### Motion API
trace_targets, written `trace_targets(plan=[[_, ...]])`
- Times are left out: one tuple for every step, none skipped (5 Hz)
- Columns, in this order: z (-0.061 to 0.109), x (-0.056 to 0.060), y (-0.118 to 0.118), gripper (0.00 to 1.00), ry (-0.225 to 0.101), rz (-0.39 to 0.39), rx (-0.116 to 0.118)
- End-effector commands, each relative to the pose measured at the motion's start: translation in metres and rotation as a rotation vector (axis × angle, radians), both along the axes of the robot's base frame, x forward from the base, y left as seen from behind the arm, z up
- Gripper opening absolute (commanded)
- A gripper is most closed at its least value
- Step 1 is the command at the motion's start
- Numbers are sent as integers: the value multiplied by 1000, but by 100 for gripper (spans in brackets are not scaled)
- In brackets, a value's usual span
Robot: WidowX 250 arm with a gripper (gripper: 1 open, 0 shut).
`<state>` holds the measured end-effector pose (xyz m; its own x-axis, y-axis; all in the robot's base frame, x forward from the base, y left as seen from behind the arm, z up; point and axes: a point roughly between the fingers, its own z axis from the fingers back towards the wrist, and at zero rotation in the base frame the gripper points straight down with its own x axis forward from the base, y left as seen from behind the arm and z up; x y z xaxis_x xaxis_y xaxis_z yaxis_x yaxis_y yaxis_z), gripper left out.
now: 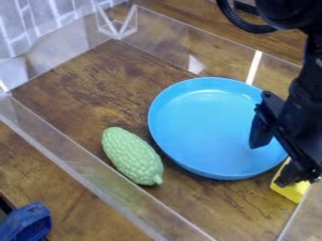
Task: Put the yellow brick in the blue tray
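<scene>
The yellow brick [292, 186] is seen on the counter [88, 99] just outside the blue tray [208, 127], under the gripper [287, 162], whose opening cannot be told. No label is readable.

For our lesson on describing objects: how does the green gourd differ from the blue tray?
The green gourd is bumpy and oblong; the blue tray is smooth and round. The gourd is bulky and much smaller; the tray is wide, shallow and rimmed. The gourd lies in plain view; the arm hides the tray's right edge. Both rest on the wooden table.
</scene>
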<state>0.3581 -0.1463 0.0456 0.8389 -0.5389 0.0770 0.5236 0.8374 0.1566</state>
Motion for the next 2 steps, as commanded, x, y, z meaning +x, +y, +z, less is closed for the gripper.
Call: trace_targets(plan=[[8,13,-3,100,-62,2,-26],[-2,15,-4,100,-63,-1,-24]])
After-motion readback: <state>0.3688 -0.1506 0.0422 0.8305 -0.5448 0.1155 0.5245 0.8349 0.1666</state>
